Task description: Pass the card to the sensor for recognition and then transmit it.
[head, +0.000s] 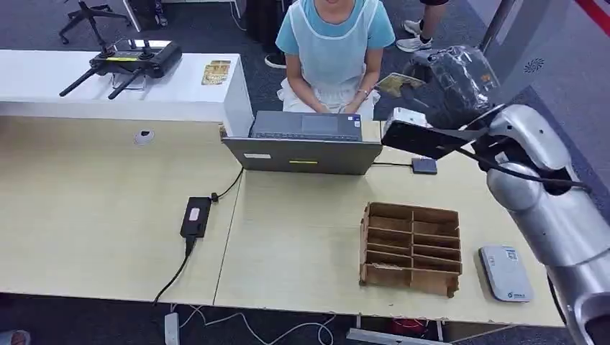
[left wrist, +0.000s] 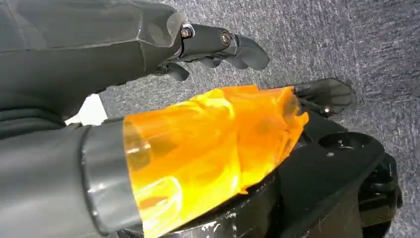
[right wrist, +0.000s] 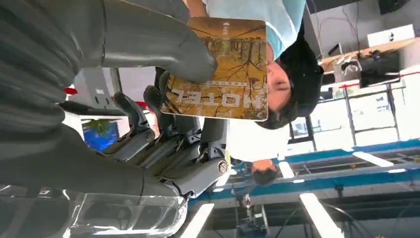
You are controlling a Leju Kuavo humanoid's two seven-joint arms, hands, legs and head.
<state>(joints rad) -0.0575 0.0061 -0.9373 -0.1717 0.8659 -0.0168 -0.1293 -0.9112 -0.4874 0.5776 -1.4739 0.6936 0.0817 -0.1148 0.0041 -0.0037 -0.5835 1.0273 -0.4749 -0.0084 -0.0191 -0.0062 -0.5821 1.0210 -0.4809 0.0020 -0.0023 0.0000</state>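
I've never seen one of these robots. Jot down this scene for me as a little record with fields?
Right hand: raised, pinching a card printed HOTEL
Left hand: hanging over grey carpet, holding nothing
Person: seated across the table behind a laptop
Table: cardboard divider tray; white reader beside it; small dark pad; black power brick
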